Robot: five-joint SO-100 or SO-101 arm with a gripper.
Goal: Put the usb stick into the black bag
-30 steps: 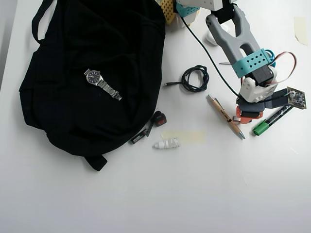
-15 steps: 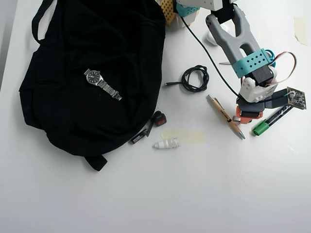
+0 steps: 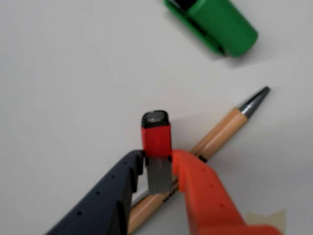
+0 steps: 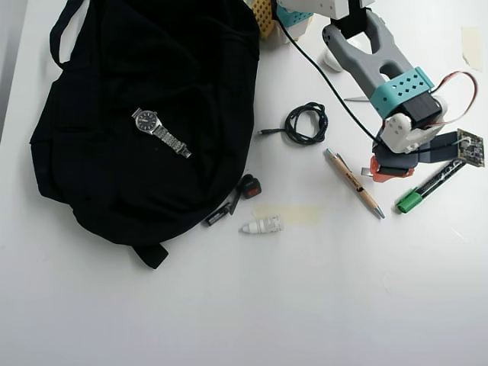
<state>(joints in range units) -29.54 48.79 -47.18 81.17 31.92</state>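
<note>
Overhead view, from the left: the black bag (image 4: 145, 114) lies slumped over the far-left part of the white table (image 4: 244, 305), with a wristwatch (image 4: 160, 131) resting on its fabric. Just off its right edge sit a small black-and-red gadget (image 4: 248, 185) and, nearer, a white ribbed plug (image 4: 261, 226). Farther right a coiled black cable (image 4: 305, 123) lies on the table, then a wooden pen (image 4: 354, 183), and beyond it the arm with its gripper (image 4: 381, 169) down at the tabletop, a green marker (image 4: 431, 187) just to its right.

In the wrist view the gripper (image 3: 159, 171) has its black and orange fingers clamped on the silver end of the usb stick (image 3: 156, 142), whose red half and dark cap stick out past the fingertips. The pen (image 3: 220, 134) passes underneath, and the green marker (image 3: 215, 24) lies farther off.

The grip looks narrow and near one end, so my judgement is that the lift should be straight up and slow, clear of the pen. The carry leftward needs height to pass over the cable and gadget, releasing over the middle of the bag away from the wristwatch.
</note>
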